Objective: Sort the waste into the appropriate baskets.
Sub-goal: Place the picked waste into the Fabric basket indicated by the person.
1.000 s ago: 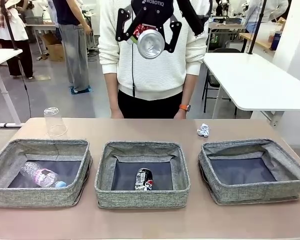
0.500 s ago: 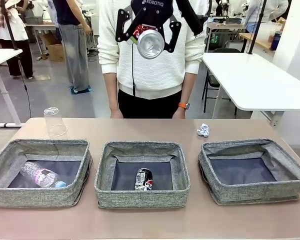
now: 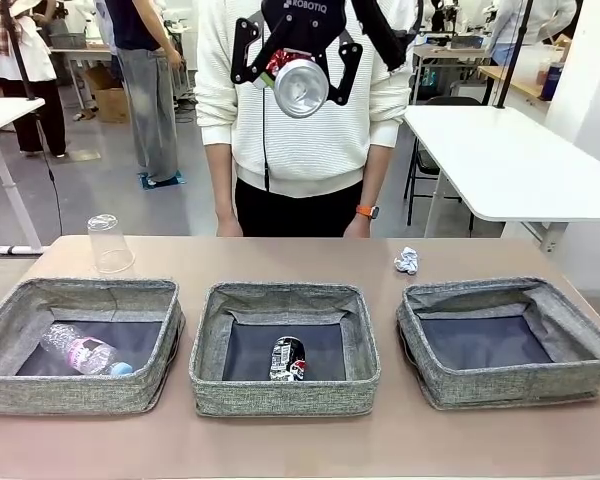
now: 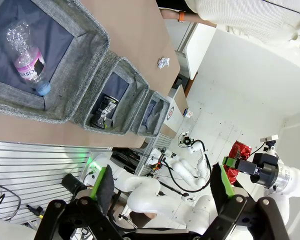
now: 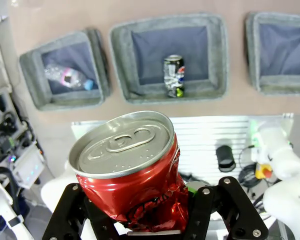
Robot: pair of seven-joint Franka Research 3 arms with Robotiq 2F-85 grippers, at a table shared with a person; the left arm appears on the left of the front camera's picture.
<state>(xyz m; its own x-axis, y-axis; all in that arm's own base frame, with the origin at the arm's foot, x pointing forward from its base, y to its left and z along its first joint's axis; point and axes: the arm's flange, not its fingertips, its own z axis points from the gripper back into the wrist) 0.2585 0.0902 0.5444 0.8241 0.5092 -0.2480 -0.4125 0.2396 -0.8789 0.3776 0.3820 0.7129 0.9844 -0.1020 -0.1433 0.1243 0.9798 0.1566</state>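
The tabletop (image 3: 280,445) is a plain tan-brown sheet. Past its far edge a person (image 3: 300,140) in a white knit sweater stands in a busy workroom, with a white table (image 3: 510,160) close by on the right.

The right gripper (image 3: 298,75) hangs high near the table's near edge, its jaws clamped on the crushed red can (image 5: 127,170) (the silver end faces the front camera). Under those jaws there is open air all the way down to the table.

Well beneath the jaws and farther from the robot, three grey woven bins sit in a row, close together but apart. A narrow strip of bare table lies at their near side and a wider one behind them.

- **Middle basket** (image 3: 285,298): most nearly under the held can, it contains the crushed dark can (image 3: 288,358).
- **Left basket** (image 3: 80,292): it contains the clear plastic bottle (image 3: 78,350), lying on its side.
- **Right basket** (image 3: 500,292): it shows its dark bottom.

Behind the row, an upturned clear cup (image 3: 110,243) stands below and left of the jaws, and the paper ball (image 3: 407,260) lies below and to their right.

The left gripper (image 4: 160,176) has its jaws spread wide with nothing between them. The bins lie far ahead of its fingertips.
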